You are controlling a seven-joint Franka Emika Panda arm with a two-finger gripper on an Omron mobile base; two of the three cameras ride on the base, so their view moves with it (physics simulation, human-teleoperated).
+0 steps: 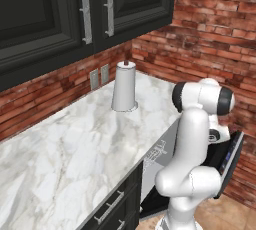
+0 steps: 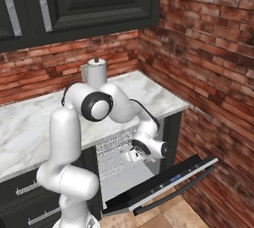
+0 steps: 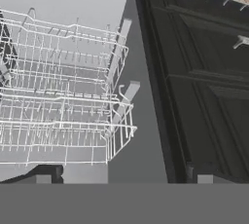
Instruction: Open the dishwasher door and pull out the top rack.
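The dishwasher door [image 2: 163, 185] hangs lowered towards the floor, black inside, with small bluish marks on its edge; it also shows past the arm as the door [image 1: 231, 158]. Inside the opening sits the top rack [image 2: 113, 148], a light-grey wire basket. My gripper [image 2: 131, 156] reaches into the opening just in front of the rack. In the hand view two tiers of wire basket [image 3: 63, 116] lie left of centre, and my gripper [image 3: 125, 175] is open, its fingertips [image 3: 46, 174] wide apart with nothing between them.
A paper towel roll [image 1: 124, 86] stands on the marble counter [image 1: 60, 149]. Black drawer fronts with silver bar handles [image 1: 111, 206] sit left of the dishwasher. A brick wall [image 2: 213, 73] closes the right side. Dark upper cabinets [image 1: 55, 9] hang overhead.
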